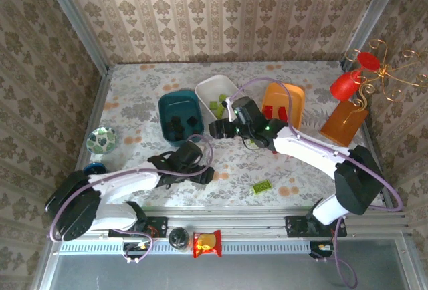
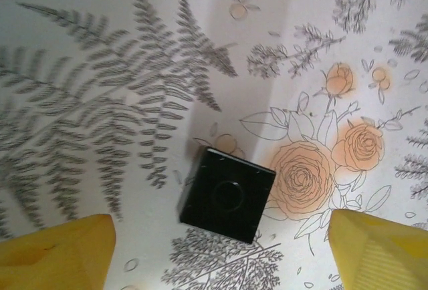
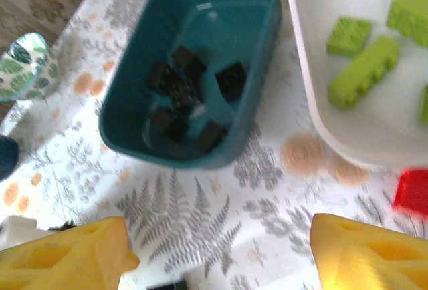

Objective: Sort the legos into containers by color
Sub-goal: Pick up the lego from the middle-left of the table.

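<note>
Lying flat on the table (image 2: 100,49), a single black lego (image 2: 227,196) sits between the two yellow fingers (image 2: 57,253) of the left end effector (image 1: 202,172). The jaws stand apart, with bare tablecloth showing on either side of the brick, so nothing is gripped. From above, this end effector hangs low over the table just in front of the teal tub (image 1: 179,117).

The teal tub holds a cluster of black legos (image 3: 187,96). Just beside it on the right stands the white tub (image 3: 348,129), holding several lime green legos (image 3: 364,69). Further right is the orange tub (image 1: 284,103), with two red legos (image 1: 274,111) inside. One more green lego (image 1: 261,186) lies alone on the table near the front edge, well apart from the tubs. A red brick (image 3: 411,192) shows blurred at the edge of the right wrist view, below the white tub's rim.

The right end effector (image 3: 219,243) hovers over the table in front of the teal and white tubs. Its yellow fingers are spread wide and hold nothing.

A patterned bowl (image 1: 101,139) sits at the left of the table, an amber box (image 1: 344,121) stands right of the orange tub, and a snack packet (image 1: 206,243) lies on the rail between the arm bases.
</note>
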Robot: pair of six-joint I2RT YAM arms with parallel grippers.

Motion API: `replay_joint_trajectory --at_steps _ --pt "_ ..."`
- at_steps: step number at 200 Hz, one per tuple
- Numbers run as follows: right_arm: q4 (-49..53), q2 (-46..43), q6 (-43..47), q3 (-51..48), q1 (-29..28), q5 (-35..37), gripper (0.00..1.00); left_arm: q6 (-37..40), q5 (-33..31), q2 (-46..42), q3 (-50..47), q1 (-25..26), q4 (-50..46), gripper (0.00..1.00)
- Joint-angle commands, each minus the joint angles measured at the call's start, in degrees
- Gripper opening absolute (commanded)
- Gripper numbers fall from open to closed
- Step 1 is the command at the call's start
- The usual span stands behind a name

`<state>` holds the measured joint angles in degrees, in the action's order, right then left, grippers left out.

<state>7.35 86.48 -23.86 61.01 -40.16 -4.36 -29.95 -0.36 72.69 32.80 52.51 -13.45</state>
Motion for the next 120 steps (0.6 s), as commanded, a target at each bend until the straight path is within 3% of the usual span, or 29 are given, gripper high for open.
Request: replay_joint_trajectory --at_steps 1,61,120 --pt "-1.6 -4.6 -2.0 -4.1 0.0 2.2 0.74 1.1 -1.2 3.1 2.5 0.6 1.1 0.78" --pt "-1.5 -10.1 -2.1 -7.8 0.0 3.7 0.74 2.4 -3.4 8.3 4.1 2.0 1.0 0.65" --pt "-1.5 -10.5 -2.1 -8.4 0.1 4.4 0.75 2.4 -5.2 10.7 5.0 4.4 0.8 0.44"
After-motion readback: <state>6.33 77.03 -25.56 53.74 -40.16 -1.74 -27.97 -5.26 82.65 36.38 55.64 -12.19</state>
